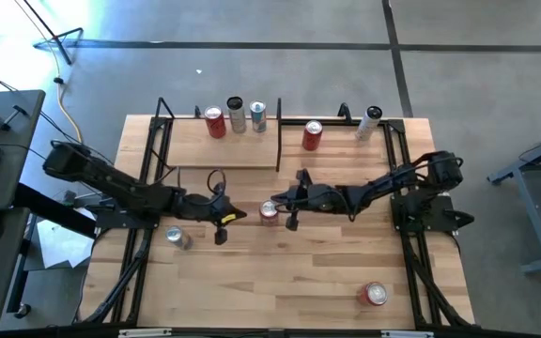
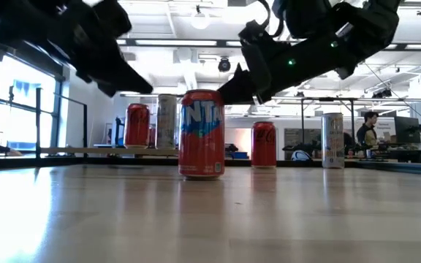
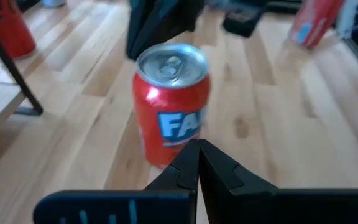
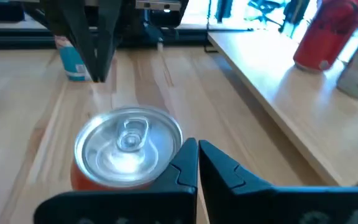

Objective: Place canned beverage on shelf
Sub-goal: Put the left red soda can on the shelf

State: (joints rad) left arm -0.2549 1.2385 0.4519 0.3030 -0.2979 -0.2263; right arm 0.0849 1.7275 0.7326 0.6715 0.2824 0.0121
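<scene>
A red Fanta can (image 1: 269, 213) (image 2: 202, 135) stands upright on its base at the table's middle. My left gripper (image 1: 240, 216) (image 3: 197, 149) is shut and hovers just left of the can, clear of it. My right gripper (image 1: 276, 200) (image 4: 197, 149) is shut, and its tips are beside the can's top (image 4: 128, 146), on the can's right side. The shelf (image 1: 224, 150) stands at the far left-centre and carries three upright cans: a red one (image 1: 215, 122) and two silvery ones (image 1: 236, 115) (image 1: 257, 116). My right gripper's shut fingertips (image 4: 188, 155) stand right beside the can's top rim (image 4: 178, 140), coming in from the table's right and slanting a little downward. Whether they touch the rim cannot be told. The can stands upright on the table.
A red can (image 1: 312, 135) and a silver can (image 1: 371, 122) stand at the far right, beyond the shelf's end panel (image 1: 280, 136). A silver-blue can (image 1: 177, 237) stands near the left arm. Another red can (image 1: 375, 294) is at the near right.
</scene>
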